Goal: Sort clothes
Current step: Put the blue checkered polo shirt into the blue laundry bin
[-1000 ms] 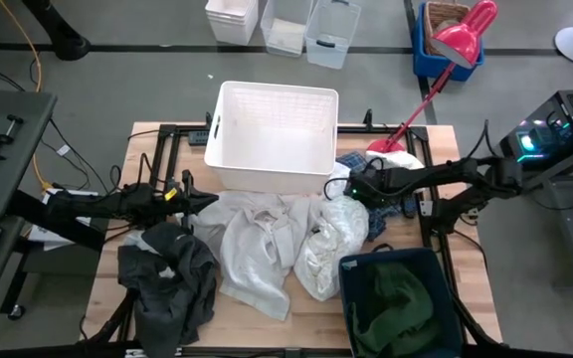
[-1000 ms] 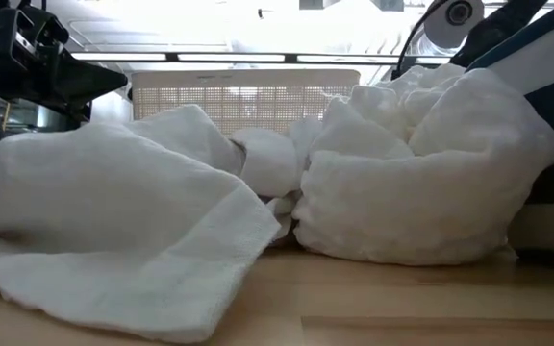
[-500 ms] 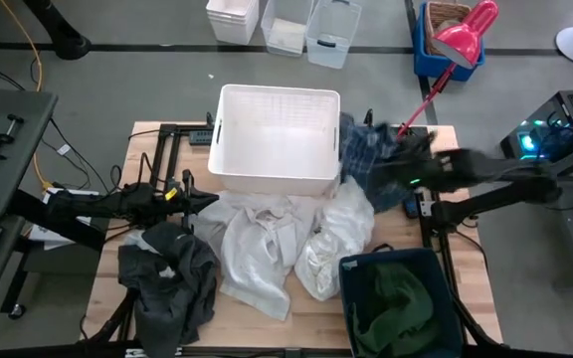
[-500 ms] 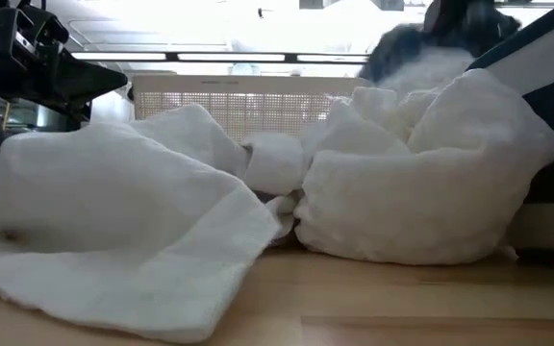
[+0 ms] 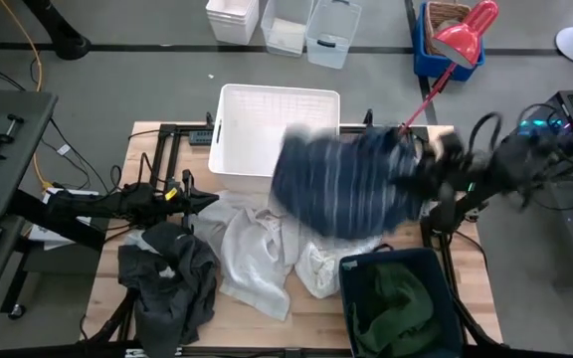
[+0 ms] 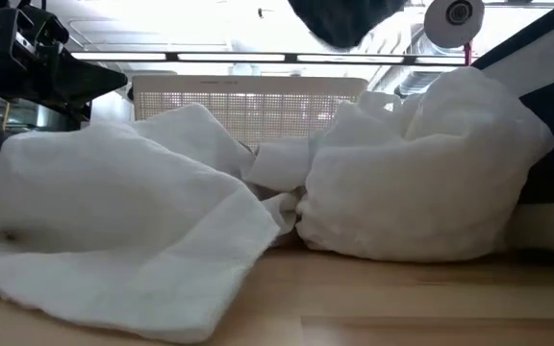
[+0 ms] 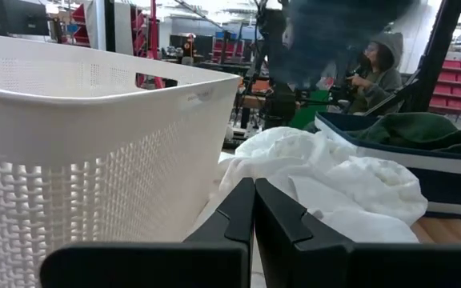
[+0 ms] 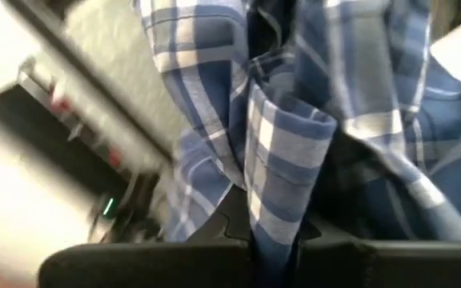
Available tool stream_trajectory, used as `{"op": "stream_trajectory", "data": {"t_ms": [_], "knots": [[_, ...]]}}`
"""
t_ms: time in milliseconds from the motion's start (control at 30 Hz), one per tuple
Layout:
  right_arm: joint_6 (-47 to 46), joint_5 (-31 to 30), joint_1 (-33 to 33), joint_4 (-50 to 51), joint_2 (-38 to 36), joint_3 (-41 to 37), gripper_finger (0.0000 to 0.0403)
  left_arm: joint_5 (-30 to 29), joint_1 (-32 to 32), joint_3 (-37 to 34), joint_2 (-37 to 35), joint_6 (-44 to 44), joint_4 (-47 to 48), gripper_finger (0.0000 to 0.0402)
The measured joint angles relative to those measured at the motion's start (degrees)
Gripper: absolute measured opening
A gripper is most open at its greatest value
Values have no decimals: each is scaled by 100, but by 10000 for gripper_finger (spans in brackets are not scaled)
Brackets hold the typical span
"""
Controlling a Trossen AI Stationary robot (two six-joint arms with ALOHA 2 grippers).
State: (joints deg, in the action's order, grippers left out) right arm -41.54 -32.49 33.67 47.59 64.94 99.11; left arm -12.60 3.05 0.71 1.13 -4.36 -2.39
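My right gripper is high above the table's right side, shut on the navy-and-white plaid garment. The garment spreads in the air, blurred, over the white basket's near right corner and the white clothes. Its lower end shows at the top of the low view. White and cream garments lie heaped on the table's middle. A charcoal garment lies at the near left. A dark green garment lies in the navy bin. My left gripper is shut and empty above the white heap's left edge. My right gripper pinches a bunched fold of the plaid garment between its two fingers, several layers thick. The garment is lifted clear of the table and hangs loose from the fingers, swung out toward the table's left.
The white basket stands at the far middle and the navy bin at the near right corner. A red lamp stands behind the table's far right. Bare wood shows along the near edge. A person sits beyond the table.
My right gripper has risen from the clothes beside the basket's right end and gone toward the table's right edge. It has drawn the plaid garment out from behind the white heap. The garment is now lifted clear and swings out over the basket's corner.
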Motion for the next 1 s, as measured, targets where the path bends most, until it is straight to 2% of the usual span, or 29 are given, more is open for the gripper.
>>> {"op": "stream_trajectory", "data": {"t_ms": [67, 267, 367, 467, 567, 667, 833, 900, 1000], "knots": [[-732, -1, 537, 323, 337, 69, 5, -1, -1, 0, 0, 2, 0, 0], [-3891, -154, 1897, 1834, 1202, 319, 5, 0, -2, 0, 0, 2, 2, 0], [-5007, -427, 2478, 2586, 1525, 575, 5, 0, 0, 0, 0, 0, 2, 0], [-5703, -871, 2997, 3503, 1736, 1114, 5, -1, -2, 0, 0, 2, 2, 0], [-6008, -1178, 3381, 4306, 1918, 1761, 5, 0, 0, 0, 0, 2, 2, 0], [-5395, -1357, 3585, 4246, 1897, 2102, 5, 0, -2, 0, -2, 2, 2, 0], [-4701, -1204, 3616, 4247, 1820, 2513, 5, 0, -1, 0, -2, 1, 1, 0], [-4355, -779, 3505, 4232, 1826, 2623, 5, 0, -2, 0, -2, 2, 0, 0], [-3895, 404, 3084, 4247, 1810, 2541, 5, 0, -2, 0, 0, 2, 0, 0]]}}
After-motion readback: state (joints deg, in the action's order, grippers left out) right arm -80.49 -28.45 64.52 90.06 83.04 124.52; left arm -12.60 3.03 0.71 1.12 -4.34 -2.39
